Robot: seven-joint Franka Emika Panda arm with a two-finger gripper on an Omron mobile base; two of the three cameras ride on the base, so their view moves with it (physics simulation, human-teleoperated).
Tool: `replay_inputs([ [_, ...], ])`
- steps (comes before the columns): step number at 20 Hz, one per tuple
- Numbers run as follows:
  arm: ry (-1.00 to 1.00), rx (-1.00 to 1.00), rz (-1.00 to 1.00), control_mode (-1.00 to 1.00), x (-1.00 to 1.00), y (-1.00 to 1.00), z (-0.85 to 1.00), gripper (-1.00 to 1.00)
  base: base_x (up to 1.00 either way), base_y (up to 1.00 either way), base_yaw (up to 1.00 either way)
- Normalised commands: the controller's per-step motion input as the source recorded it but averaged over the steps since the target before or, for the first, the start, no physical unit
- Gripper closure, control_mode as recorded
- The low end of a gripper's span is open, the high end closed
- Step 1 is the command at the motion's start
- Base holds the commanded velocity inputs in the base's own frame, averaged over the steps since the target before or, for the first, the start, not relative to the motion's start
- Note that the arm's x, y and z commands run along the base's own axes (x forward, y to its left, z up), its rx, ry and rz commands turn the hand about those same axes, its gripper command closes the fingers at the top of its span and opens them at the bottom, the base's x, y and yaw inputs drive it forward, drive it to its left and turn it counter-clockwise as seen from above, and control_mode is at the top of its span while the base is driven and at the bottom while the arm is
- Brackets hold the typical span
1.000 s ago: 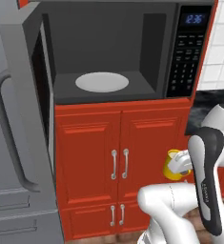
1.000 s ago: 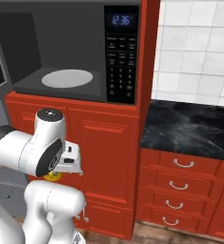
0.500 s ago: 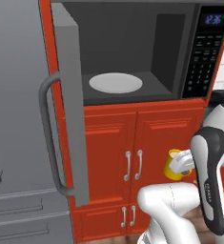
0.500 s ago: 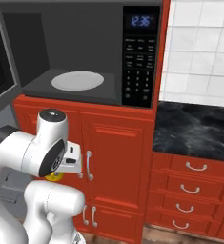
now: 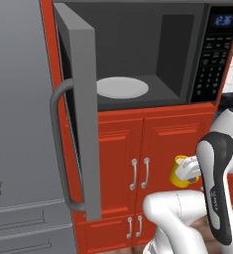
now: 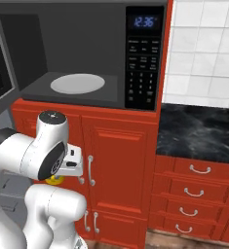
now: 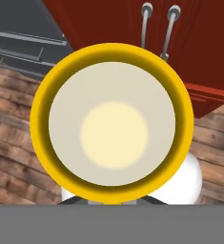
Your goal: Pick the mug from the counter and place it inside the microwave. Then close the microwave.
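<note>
The yellow mug (image 7: 112, 121) with its cream inside faces the hand camera, and my gripper (image 5: 187, 169) is shut on it. It hangs low in front of the red cabinet doors (image 5: 138, 149), below the microwave (image 5: 214, 54). From the right, the mug (image 6: 54, 180) peeks out under my white hand. The microwave door (image 5: 83, 114) stands open to the left, edge-on, with its curved handle (image 5: 61, 149) toward me. A white turntable plate (image 5: 122, 88) lies inside the cavity. The black veined counter (image 6: 199, 131) lies right of the microwave (image 6: 144, 58).
A tall grey refrigerator (image 5: 14, 124) stands left of the open door. Red drawers (image 6: 194, 194) with silver handles sit under the counter, with a white tile wall (image 6: 203, 44) above it. Wooden floor (image 7: 18, 157) lies below the mug.
The whole picture has shifted right in both base views, so the camera has moved. The microwave door now looks more edge-on. The mug stays in the shut gripper.
</note>
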Motion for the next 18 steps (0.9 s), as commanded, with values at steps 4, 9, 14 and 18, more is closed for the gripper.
replay_inputs([
  [4,0.00,0.00,0.00,1.00,0.00,0.00,0.00,1.00,-0.09,-0.01,0.00],
  [9,0.00,0.00,0.00,1.00,0.00,0.00,0.00,1.00,0.00,-0.01,0.00],
  [14,0.00,0.00,0.00,1.00,0.00,0.00,0.00,1.00,0.00,0.00,0.00],
  [18,0.00,0.00,0.00,1.00,0.00,0.00,0.00,1.00,0.00,0.00,0.00],
])
